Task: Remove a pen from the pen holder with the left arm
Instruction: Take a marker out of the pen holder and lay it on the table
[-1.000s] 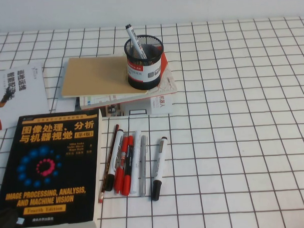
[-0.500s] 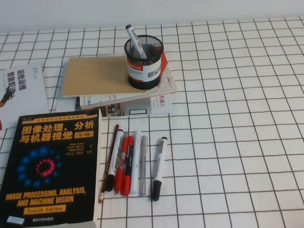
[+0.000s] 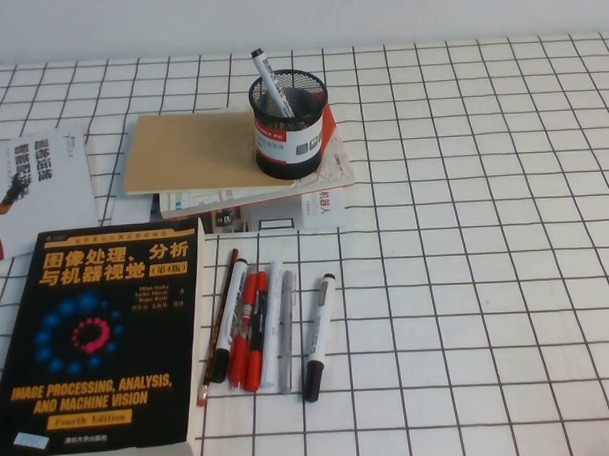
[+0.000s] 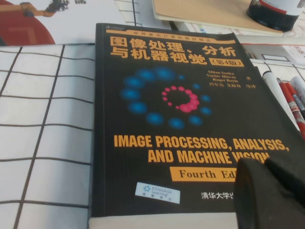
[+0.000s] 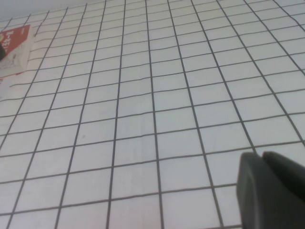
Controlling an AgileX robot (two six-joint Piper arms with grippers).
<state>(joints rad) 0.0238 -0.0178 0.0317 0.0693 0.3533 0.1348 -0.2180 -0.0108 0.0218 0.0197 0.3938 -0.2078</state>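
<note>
Nearest, the left gripper [image 4: 265, 168] hangs over the near edge of the black textbook [image 3: 98, 335], its claw closed and empty. The right gripper [image 5: 263, 160], also closed on nothing, is low above the checked tablecloth [image 3: 487, 282]. Several markers [image 3: 256, 330] lie beside the book. Farther back, the mesh pen holder [image 3: 289, 128] stands on a brown notebook [image 3: 187, 152], with one pen [image 3: 270, 81] leaning inside.

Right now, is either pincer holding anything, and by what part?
Nothing held: left pincer shut, empty, over the black textbook; right pincer shut, empty, over the white gridded tablecloth.
</note>
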